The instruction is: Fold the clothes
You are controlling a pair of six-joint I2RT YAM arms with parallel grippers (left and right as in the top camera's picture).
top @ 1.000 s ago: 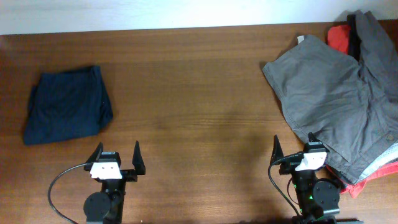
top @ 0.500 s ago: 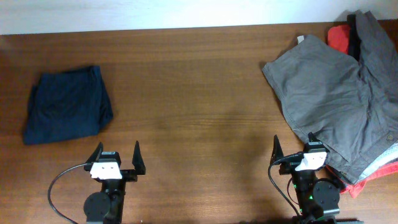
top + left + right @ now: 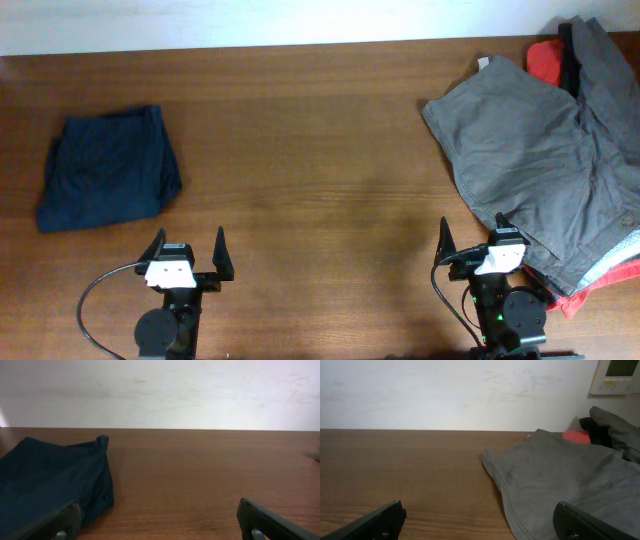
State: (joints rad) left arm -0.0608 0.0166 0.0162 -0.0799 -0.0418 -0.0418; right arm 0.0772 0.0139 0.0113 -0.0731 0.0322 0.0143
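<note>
The grey-khaki shorts (image 3: 530,150) lie spread and rumpled at the table's right side, on top of a pile of other garments. They also show in the right wrist view (image 3: 560,485), with a stitched edge facing the camera. My right gripper (image 3: 472,238) is open and empty at the near edge, its right finger just over the shorts' near hem (image 3: 477,522). My left gripper (image 3: 190,246) is open and empty at the near left (image 3: 160,520), well away from the shorts.
A folded dark navy-blue garment (image 3: 105,180) lies at the left and shows in the left wrist view (image 3: 50,480). Red (image 3: 545,58) and dark garments (image 3: 600,50) lie under the shorts at the far right. A white wall runs behind the table.
</note>
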